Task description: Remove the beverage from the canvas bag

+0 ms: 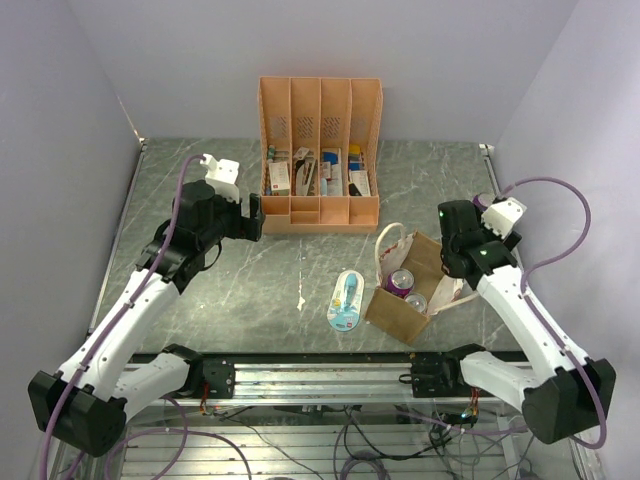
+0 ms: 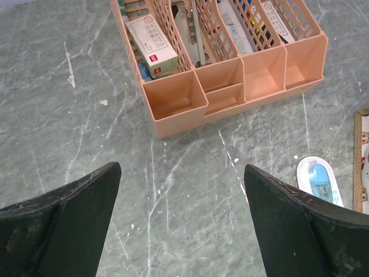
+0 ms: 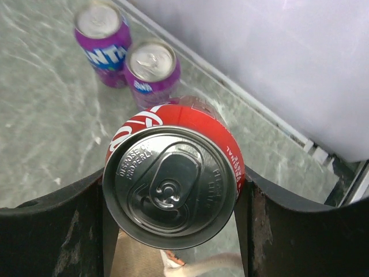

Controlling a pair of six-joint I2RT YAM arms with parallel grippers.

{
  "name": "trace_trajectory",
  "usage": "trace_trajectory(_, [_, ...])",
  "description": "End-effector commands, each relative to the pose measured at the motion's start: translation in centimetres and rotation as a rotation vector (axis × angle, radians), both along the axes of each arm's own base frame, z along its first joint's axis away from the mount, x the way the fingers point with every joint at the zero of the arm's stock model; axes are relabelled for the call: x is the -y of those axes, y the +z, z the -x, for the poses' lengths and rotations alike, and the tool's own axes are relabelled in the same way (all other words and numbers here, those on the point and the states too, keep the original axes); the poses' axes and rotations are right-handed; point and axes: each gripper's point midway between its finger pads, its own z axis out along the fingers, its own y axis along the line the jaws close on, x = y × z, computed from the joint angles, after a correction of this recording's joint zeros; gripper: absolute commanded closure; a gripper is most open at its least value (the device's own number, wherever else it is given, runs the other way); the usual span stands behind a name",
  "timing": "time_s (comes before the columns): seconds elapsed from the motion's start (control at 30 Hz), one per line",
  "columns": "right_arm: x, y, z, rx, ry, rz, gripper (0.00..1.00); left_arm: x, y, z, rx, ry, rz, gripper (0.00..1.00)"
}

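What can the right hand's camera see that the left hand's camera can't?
Only the right wrist view: a red can held in the right gripper, and two purple Fanta cans by the wall. Only the left wrist view: the orange organizer, a blue-and-white packet and the open left gripper. Both: the grey marble table and a sliver of the canvas bag.

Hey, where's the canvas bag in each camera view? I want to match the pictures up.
Top external: canvas bag sits right of centre near the front edge, beside the blue-and-white package.
Left wrist: a sliver at the right edge, right of that package.
Right wrist: probably the tan fabric at the bottom edge, under the red can.
Shared landmark: the grey marbled table.
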Motion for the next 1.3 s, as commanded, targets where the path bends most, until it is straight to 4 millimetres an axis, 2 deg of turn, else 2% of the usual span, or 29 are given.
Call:
trace_trajectory(0.0, [1.5,-2.2,0.0,0.038,-0.090,-0.102,1.00,0.2,2.0,-0.3,0.035,-0.010,0.029,0.02])
trace_trajectory(0.07, [2.6,-3.7,0.2,0.031,-0.120,-0.163,1.00,0.4,2.0,-0.3,0.035,-0.016,0.033,0.02])
trace_trajectory(0.37, [3.3,-7.3,-0.2,0.032,-0.163,-0.334,1.00,0.8,2.0,-0.2,0.030,-0.036,0.046,0.02])
trace_trajectory(0.6, [6.3,-8.5,-0.8,0.018,-0.242,-0.337,1.00,1.0,2.1,-0.2,0.029,-0.044,0.050,0.02])
trace_trajectory(0.83, [7.1,-9.7,-2.7,0.013,-0.227,-0.416,1.00,1.2,1.7,-0.2,0.019,-0.053,0.051,0.02])
trace_trajectory(1.0, [8.2,-10.2,-3.6,-0.012,-0.236,-0.402,0.98,1.2,1.6,-0.3,0.015,-0.053,0.050,0.02])
trace_trajectory(1.27, [9.2,-11.3,-4.1,-0.030,-0.256,-0.424,0.95,1.3,1.8,-0.3,0.021,-0.056,0.054,0.02])
